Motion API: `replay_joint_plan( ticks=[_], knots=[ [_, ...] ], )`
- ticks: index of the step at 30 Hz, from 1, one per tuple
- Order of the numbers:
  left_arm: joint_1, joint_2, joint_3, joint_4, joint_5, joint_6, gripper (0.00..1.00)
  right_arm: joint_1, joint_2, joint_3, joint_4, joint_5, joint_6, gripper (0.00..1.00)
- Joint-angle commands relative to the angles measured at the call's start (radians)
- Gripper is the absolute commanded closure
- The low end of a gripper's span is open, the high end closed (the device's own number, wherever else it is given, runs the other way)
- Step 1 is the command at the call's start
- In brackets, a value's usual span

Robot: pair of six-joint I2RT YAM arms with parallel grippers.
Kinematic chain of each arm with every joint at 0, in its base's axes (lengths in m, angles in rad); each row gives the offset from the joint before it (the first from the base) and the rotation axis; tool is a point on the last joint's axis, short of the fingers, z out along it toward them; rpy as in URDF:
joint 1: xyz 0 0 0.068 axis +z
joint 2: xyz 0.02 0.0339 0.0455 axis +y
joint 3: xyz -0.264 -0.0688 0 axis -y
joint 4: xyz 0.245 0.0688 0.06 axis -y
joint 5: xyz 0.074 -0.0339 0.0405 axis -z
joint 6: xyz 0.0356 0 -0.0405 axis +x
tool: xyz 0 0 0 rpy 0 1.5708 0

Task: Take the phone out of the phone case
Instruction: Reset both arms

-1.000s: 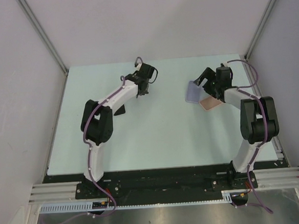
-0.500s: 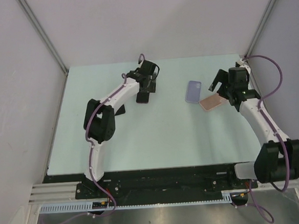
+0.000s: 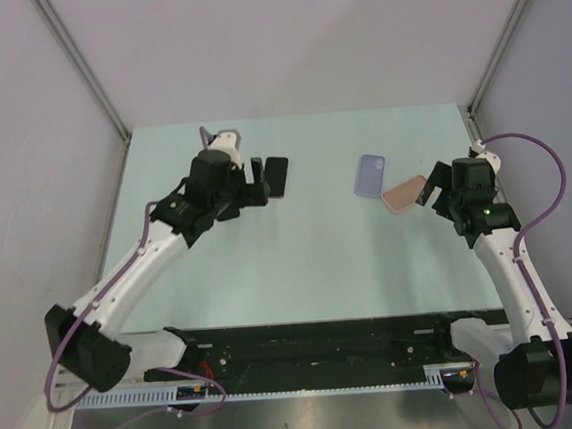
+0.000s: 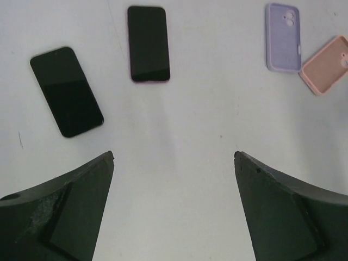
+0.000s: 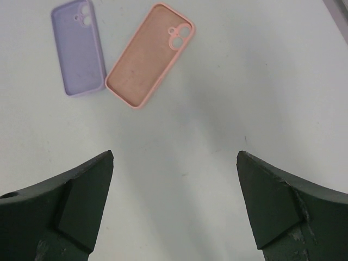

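Observation:
Two bare black phones lie on the table in the left wrist view: one tilted at the left (image 4: 66, 91), one with a pinkish rim (image 4: 148, 43) (image 3: 276, 176) further back. An empty purple phone case (image 3: 370, 176) (image 4: 283, 37) (image 5: 79, 48) and an empty pink phone case (image 3: 403, 193) (image 4: 326, 64) (image 5: 149, 54) lie hollow side up, side by side at the right. My left gripper (image 3: 251, 183) (image 4: 174, 155) is open above the table, just short of the phones. My right gripper (image 3: 431, 185) (image 5: 175, 153) is open, just right of the pink case. Neither holds anything.
The pale green table (image 3: 299, 263) is bounded by grey walls at the back and sides. A metal post (image 3: 470, 113) stands at the back right corner, near the right arm's cable. The black base rail (image 3: 314, 335) runs along the near edge.
My left gripper went from shut to open and drew back toward the near left, leaving a phone on the table. My right arm pulled back to the right, away from the two cases.

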Motion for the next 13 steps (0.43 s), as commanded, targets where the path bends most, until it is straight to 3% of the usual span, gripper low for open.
replay_joint_plan(
  ticks=[1,5,13],
  knots=[
    [0.008,-0.165,-0.17,0.005,0.056,-0.042,0.04,-0.002,-0.037,-0.022,-0.037,0.028,-0.007,0.0],
    [0.014,-0.316,-0.289,-0.012,0.066,-0.071,0.04,0.0,-0.048,-0.039,-0.037,0.013,0.001,0.0],
    [0.014,-0.381,-0.351,-0.035,0.07,-0.099,0.04,0.0,-0.085,-0.067,-0.026,0.005,0.021,0.0]
  ],
)
